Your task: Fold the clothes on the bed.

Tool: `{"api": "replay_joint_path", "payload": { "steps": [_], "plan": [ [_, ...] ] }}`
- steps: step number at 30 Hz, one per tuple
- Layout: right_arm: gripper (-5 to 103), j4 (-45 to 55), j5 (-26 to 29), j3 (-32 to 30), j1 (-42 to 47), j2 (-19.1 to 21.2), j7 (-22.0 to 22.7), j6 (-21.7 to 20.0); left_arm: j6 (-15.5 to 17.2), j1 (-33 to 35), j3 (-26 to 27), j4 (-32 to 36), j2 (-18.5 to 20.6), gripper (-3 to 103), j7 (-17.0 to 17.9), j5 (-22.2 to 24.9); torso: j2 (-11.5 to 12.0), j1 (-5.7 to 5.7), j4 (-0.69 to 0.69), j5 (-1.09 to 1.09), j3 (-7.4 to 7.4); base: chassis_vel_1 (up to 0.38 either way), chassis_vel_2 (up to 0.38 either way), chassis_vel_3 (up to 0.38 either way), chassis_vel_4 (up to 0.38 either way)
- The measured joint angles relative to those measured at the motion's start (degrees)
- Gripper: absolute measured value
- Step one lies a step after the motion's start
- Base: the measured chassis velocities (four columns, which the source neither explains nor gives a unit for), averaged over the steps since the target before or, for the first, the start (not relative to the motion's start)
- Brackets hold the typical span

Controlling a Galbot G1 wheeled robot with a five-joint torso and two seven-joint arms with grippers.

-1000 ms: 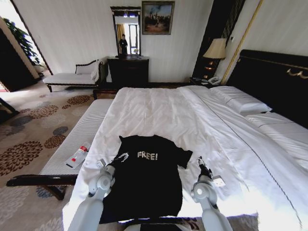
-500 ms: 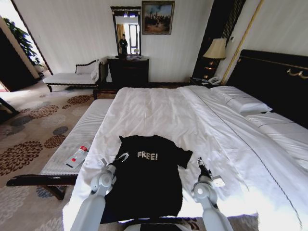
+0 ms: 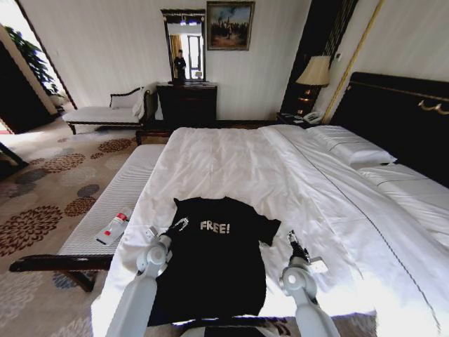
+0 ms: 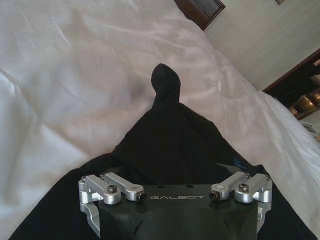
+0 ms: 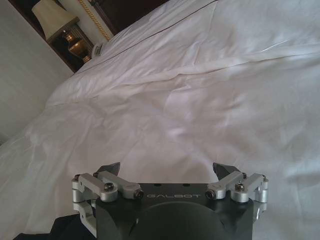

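Black T-shirt (image 3: 214, 263) lay flat on the bed (image 3: 231, 168) at its near edge, long axis running away from the robot, collar far. L pincer (image 3: 177, 227) hovered spread wide, empty, over the shirt's left shoulder, so nearer. R pincer (image 3: 293, 240), also wide and empty, sat just beside the right sleeve over bare sheet.

You have open white bed (image 3: 231, 165) ahead of and on both sides of the black T-shirt (image 3: 214, 263), nothing raised near it, with the pillows (image 3: 354, 151) well off to your right and the long bench (image 3: 116, 200) hemming the left edge.
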State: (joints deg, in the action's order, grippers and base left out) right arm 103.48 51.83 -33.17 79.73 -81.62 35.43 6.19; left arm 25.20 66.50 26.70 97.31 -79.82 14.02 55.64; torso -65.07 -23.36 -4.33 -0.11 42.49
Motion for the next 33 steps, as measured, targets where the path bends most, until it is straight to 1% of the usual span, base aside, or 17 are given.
{"api": "replay_joint_path", "payload": {
  "steps": [4,5,6,8,12,13,15,16,18,19,22,25,28,30,31,32,33],
  "plan": [
    [100,-0.16,-0.05,-0.05,-0.02,0.04,-0.02,-0.02,-0.6,-0.02,-0.14,-0.49,-0.24,100,-0.63,-1.15,0.0,0.0,0.0,0.0,0.0,0.0,0.0,0.0,0.0],
    [100,-0.17,-0.05,-0.06,-0.01,0.04,-0.02,-0.02,-0.73,-0.02,-0.15,-0.49,-0.25,103,-0.81,-1.29,0.0,0.0,0.0,0.0,0.0,0.0,0.0,0.0,0.0],
    [100,-0.18,-0.07,-0.07,0.0,0.05,-0.03,-0.03,-0.81,-0.02,-0.15,-0.49,-0.29,100,-0.95,-1.33,0.0,0.0,0.0,0.0,0.0,0.0,0.0,0.0,0.0],
    [100,-0.19,-0.09,-0.08,0.0,0.05,-0.04,-0.03,-0.83,-0.02,-0.14,-0.49,-0.29,100,-0.97,-1.33,0.0,0.0,0.0,0.0,0.0,0.0,0.0,0.0,0.0],
    [100,-0.22,-0.22,-0.04,0.03,-0.11,-0.06,-0.03,-1.06,-0.03,0.06,-0.47,-0.28,79,-0.97,-1.31,0.0,0.0,0.0,0.0,0.0,0.0,0.0,0.0,0.0],
    [100,-0.22,-0.22,-0.04,0.03,-0.11,-0.06,-0.03,-1.06,-0.03,0.06,-0.47,-0.28,79,-0.97,-1.31,0.0,0.0,0.0,0.0,0.0,0.0,0.0,0.0,0.0],
    [100,-0.22,-0.25,-0.02,0.08,-0.18,-0.07,-0.03,-1.14,0.02,0.26,-0.47,-0.25,68,-0.92,-1.21,0.0,0.0,0.0,0.0,0.0,0.0,0.0,0.0,0.0],
    [100,-0.22,-0.26,-0.02,0.12,-0.18,-0.07,-0.03,-1.15,0.04,0.37,-0.47,-0.23,68,-0.84,-1.07,0.0,0.0,0.0,0.0,0.0,0.0,0.0,0.0,0.0],
    [100,-0.22,-0.27,-0.02,0.18,-0.17,-0.07,-0.03,-1.17,0.06,0.57,-0.47,-0.2,57,-0.71,-0.88,0.0,0.0,0.0,0.0,0.0,0.0,0.0,0.0,0.0],
    [100,-0.22,-0.27,-0.02,0.18,-0.17,-0.07,-0.03,-1.17,0.06,0.57,-0.47,-0.2,57,-0.71,-0.88,0.0,0.0,0.0,0.0,0.0,0.0,0.0,0.0,0.0],
    [100,-0.22,-0.27,-0.11,0.3,-0.1,-0.06,-0.03,-1.17,0.17,0.82,-0.39,-0.14,41,-0.56,-0.77,0.0,0.0,0.0,0.0,-0.01,0.0,0.0,0.0,0.0],
    [100,-0.22,-0.27,-0.13,0.31,-0.1,-0.05,-0.03,-1.17,0.25,0.99,-0.31,-0.11,35,-0.51,-0.75,0.0,0.0,-0.01,0.0,-0.01,0.0,0.0,0.0,0.0],
    [100,-0.18,-0.33,-0.16,0.33,-0.11,-0.02,-0.03,-1.17,0.37,1.35,-0.02,0.07,19,-0.44,-0.58,0.0,0.0,-0.01,0.0,-0.01,0.0,0.0,0.0,0.0],
    [100,-0.17,-0.36,-0.16,0.36,-0.13,-0.01,-0.03,-1.17,0.39,1.46,0.09,0.15,19,-0.41,-0.5,0.0,0.0,0.0,0.0,-0.01,0.0,0.0,0.0,0.0],
    [100,-0.12,-0.4,-0.17,0.42,-0.14,0.0,-0.03,-1.17,0.41,1.74,0.28,0.31,8,-0.34,-0.26,0.0,0.0,0.0,0.0,-0.01,0.0,0.0,0.0,0.0],
    [100,-0.08,-0.41,-0.18,0.44,-0.15,0.02,-0.03,-1.17,0.43,1.91,0.37,0.42,8,-0.32,-0.09,0.0,0.0,-0.01,0.0,-0.01,0.0,0.0,0.0,0.0],
    [100,0.01,-0.42,-0.19,0.47,-0.15,0.04,-0.03,-1.17,0.45,2.18,0.51,0.64,3,-0.29,0.15,0.0,0.0,0.0,0.0,-0.01,0.0,0.0,0.0,0.0]
  ]
}}
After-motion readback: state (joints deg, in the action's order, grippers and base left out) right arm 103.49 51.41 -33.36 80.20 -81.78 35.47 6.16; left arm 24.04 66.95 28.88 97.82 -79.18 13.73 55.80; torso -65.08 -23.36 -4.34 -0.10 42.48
